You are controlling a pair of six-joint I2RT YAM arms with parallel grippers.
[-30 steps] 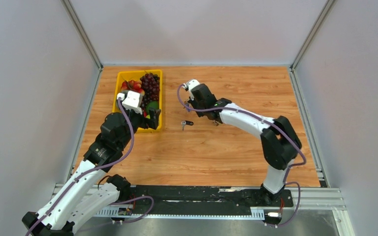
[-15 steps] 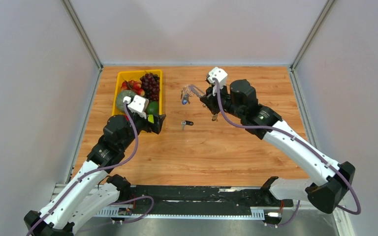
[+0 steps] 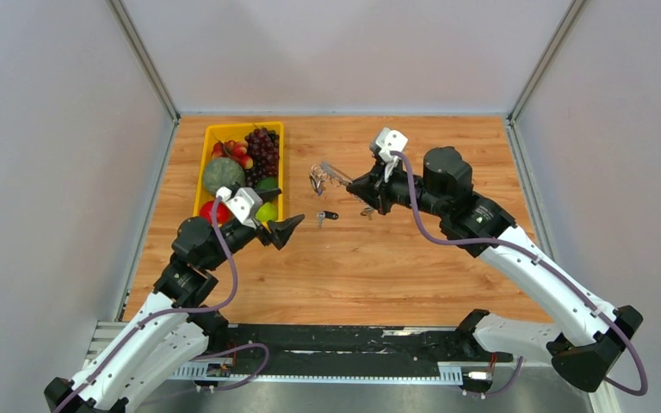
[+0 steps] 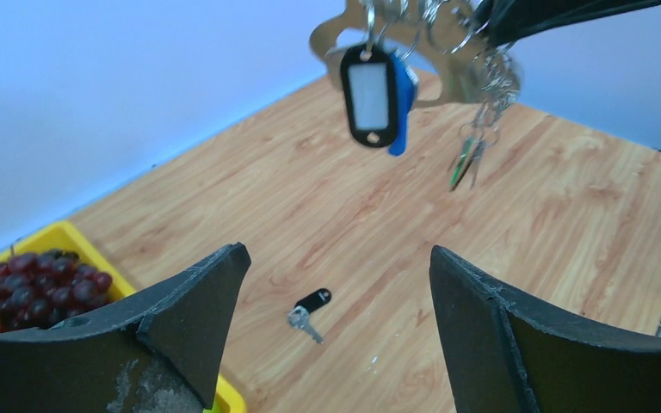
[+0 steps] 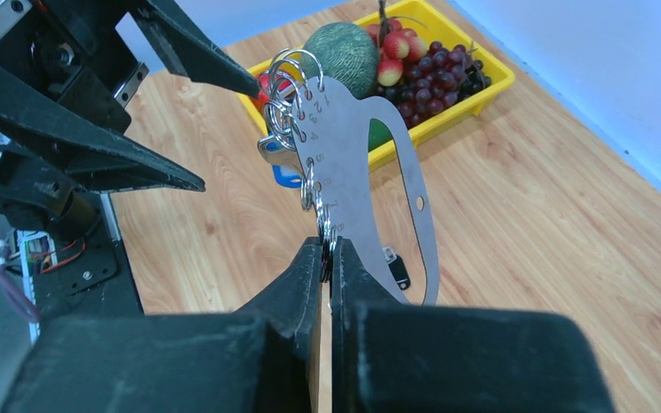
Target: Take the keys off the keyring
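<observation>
My right gripper is shut on the lower edge of the keyring, a flat grey metal plate with several wire rings, held above the table. Keys with black, blue and green heads hang from it. One loose black-headed key lies on the wood below. My left gripper is open and empty, pointing up at the hanging keys from the left, apart from them.
A yellow tray of fruit, with grapes and a melon, stands at the back left, just behind my left arm. Grey walls close in the wooden table on three sides.
My left arm has swung from the tray's edge toward the table's middle, aiming at the keyring. My right arm has risen and extended, carrying the keyring up off the table.
</observation>
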